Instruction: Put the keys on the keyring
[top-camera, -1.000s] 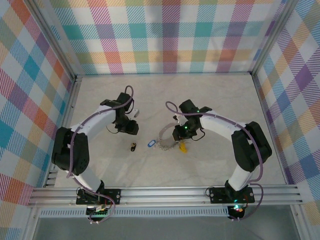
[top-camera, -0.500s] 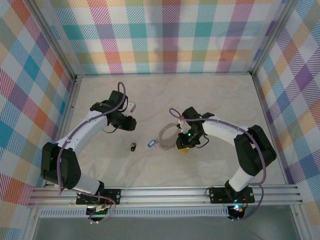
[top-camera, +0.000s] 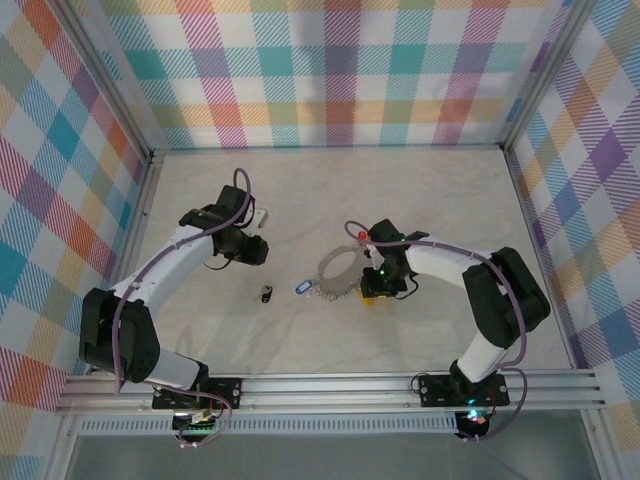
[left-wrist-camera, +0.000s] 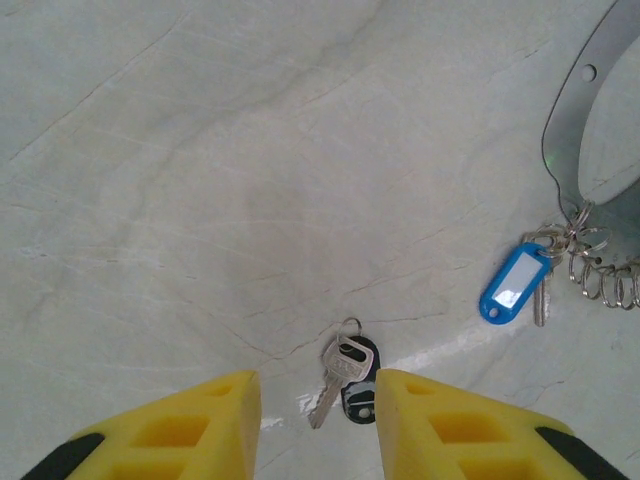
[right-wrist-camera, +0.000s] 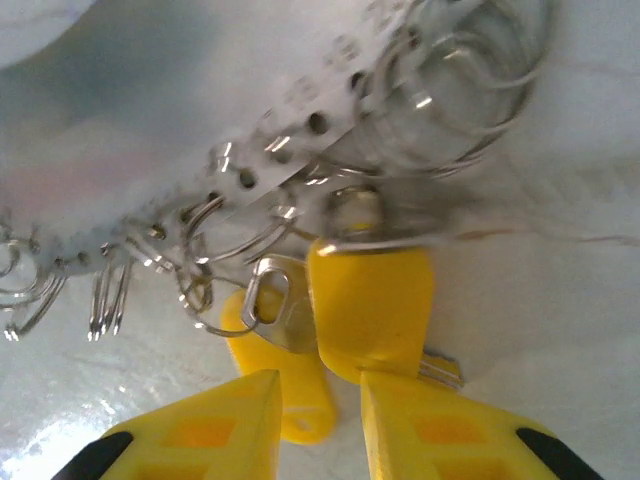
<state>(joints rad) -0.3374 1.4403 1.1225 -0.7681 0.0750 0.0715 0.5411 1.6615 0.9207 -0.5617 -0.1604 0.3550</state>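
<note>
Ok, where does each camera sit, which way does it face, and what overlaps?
Top external: above and behind the arms, looking down on the table; left gripper and right gripper show.
Left wrist: looks down past its yellow fingers at the black-tagged key.
Right wrist: close over the keyring and yellow-tagged key, its yellow fingers below.
Shared: top external and left wrist both show the blue-tagged key.

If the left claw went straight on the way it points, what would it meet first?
Probably the bare table top, beyond the black-tagged key as the left wrist view shows it; depth is uncertain.
</note>
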